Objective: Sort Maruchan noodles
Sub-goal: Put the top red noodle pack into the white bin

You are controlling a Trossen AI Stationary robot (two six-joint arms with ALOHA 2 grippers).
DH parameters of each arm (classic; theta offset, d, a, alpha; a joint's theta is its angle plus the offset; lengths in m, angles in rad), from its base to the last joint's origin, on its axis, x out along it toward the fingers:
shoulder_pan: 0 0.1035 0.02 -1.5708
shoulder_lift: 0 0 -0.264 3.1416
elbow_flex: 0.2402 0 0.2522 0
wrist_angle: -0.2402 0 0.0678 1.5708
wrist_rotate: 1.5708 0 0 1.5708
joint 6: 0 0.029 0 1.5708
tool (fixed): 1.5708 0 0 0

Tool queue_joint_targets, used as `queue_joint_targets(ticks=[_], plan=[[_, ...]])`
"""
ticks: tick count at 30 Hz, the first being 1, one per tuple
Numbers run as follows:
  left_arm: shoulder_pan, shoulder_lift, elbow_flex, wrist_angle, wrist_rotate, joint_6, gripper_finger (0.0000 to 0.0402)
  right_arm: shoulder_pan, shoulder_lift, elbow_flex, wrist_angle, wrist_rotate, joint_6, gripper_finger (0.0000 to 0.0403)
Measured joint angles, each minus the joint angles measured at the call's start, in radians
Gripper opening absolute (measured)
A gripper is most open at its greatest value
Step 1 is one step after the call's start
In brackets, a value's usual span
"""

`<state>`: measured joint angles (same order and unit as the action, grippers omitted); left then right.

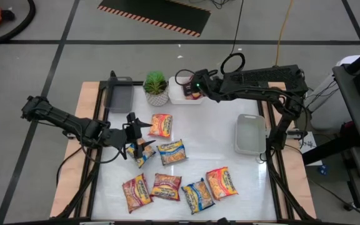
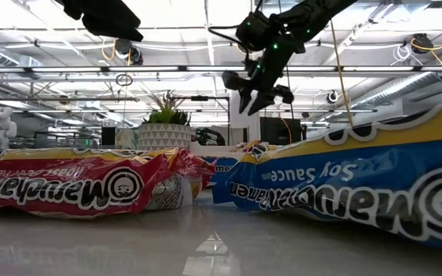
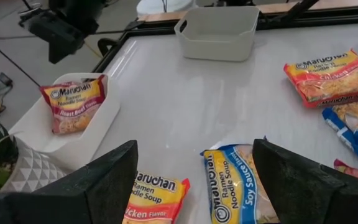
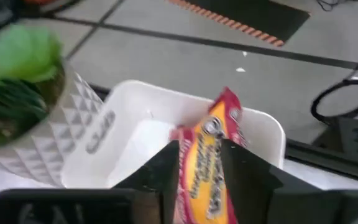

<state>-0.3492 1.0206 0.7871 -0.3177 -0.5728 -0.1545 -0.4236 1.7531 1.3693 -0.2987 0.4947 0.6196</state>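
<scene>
A red Maruchan packet [image 3: 73,104] stands on edge in the small white tray [image 3: 107,118] at the table's far middle, leaning on the tray's wall. My right gripper [image 1: 192,92] hangs just above it, open; the packet [image 4: 207,162] shows past the gap between its fingers, apart from them. My left gripper [image 1: 136,136] hovers open over the table's left-middle, above a blue Soy Sauce packet [image 3: 235,186] and a yellow-orange packet [image 3: 154,194]. Several more packets [image 1: 180,187] lie flat toward the near edge.
A potted green plant [image 1: 156,87] stands just left of the small white tray. A grey tray [image 1: 119,95] sits at the far left and a deeper white tray [image 1: 250,133] at the right. Bare table lies between the packets and the right tray.
</scene>
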Motion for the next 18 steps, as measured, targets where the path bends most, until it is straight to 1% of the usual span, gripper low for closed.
queue_joint_targets(ticks=[6,9,10,14,18], plan=[[0.001,0.000,0.000,0.000,0.000,-0.002,0.0321,-0.001,0.000,0.000,-0.033,-0.002,-0.011,0.0180],[0.001,0.000,0.000,0.000,0.000,-0.002,0.0321,-0.001,0.011,-0.001,-0.034,-0.005,-0.021,0.0201],[0.001,0.000,0.000,0.001,0.000,-0.002,0.0321,-0.003,0.016,-0.001,-0.040,-0.022,-0.023,0.0207],[0.001,0.000,0.000,0.005,0.000,-0.003,0.0321,-0.013,0.059,-0.003,-0.024,-0.086,-0.022,0.0219],[0.001,0.000,0.000,0.007,0.000,-0.005,0.0321,-0.024,0.106,-0.003,-0.018,-0.076,-0.013,0.0220]])
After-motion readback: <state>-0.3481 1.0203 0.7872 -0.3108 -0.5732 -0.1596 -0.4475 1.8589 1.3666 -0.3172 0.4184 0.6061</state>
